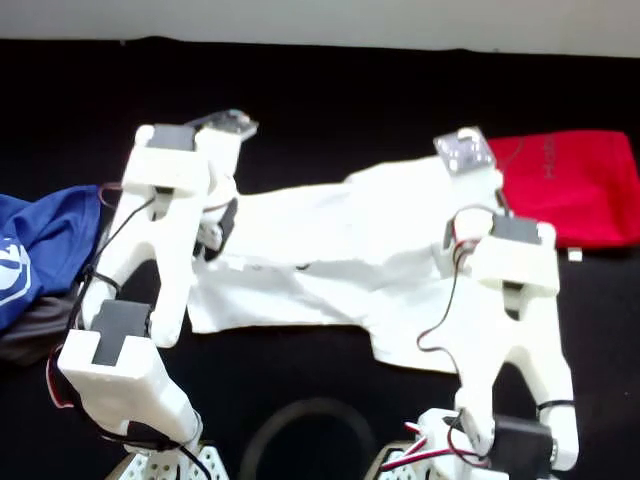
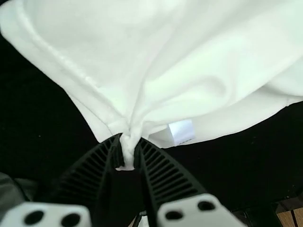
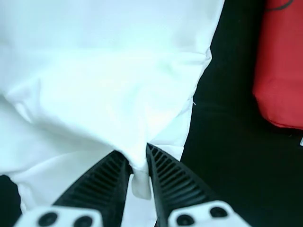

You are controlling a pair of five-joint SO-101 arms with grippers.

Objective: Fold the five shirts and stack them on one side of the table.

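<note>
Where left claw (image 2: 128, 144) and right claw (image 3: 136, 158) pinch, white shirt (image 1: 320, 250) bunches.

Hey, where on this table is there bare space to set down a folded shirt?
Bare black table runs along the far edge, behind the white shirt, and on the right, nearer than the red shirt. The middle is crowded by the white shirt; the blue shirt fills the left edge.

The high camera is looking steeply down over the black bench (image 1: 330, 110), seemingly from above the arms' bases, taking in the whole white shirt (image 1: 320, 260). Each wrist camera is peering along its own pincer, very near that shirt: the left pincer (image 2: 127, 153) at one edge, the right pincer (image 3: 138, 165) at the edge beside the red shirt (image 3: 279, 61).
</note>
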